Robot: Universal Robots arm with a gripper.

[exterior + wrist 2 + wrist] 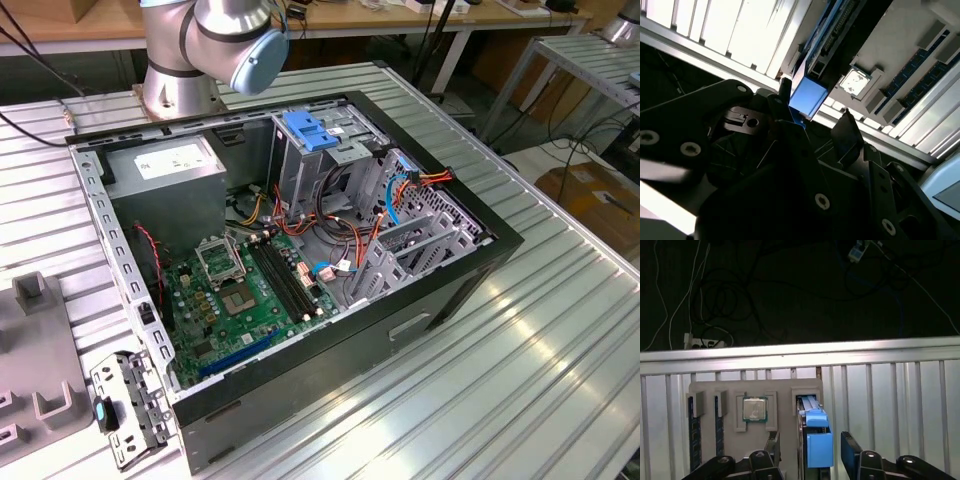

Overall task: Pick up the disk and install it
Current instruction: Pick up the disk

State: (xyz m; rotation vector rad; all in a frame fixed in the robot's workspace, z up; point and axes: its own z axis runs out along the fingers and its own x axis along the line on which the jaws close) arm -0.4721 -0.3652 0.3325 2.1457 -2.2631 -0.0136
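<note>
The disk (810, 407) stands on edge in a slot of a grey fixture tray (785, 390), its blue carrier handle (819, 449) facing the wrist cameras. My gripper (811, 451) is open and straddles that handle. One finger (773, 444) sits on one side and the other finger (850, 454) on the opposite side, each with a small gap to the blue plastic. In the second wrist view the blue handle (808, 98) again lies between the dark fingertips (846, 131) of the gripper (815, 112).
The tray also holds a processor chip (755, 409) and memory sticks (692, 426). It rests on a ribbed aluminium table (890, 390). In the exterior view an open computer case (440, 290) holds a motherboard (250, 290), a metal drive cage (310, 150) and a grey power supply (165, 165); the arm's base (185, 60) stands behind it.
</note>
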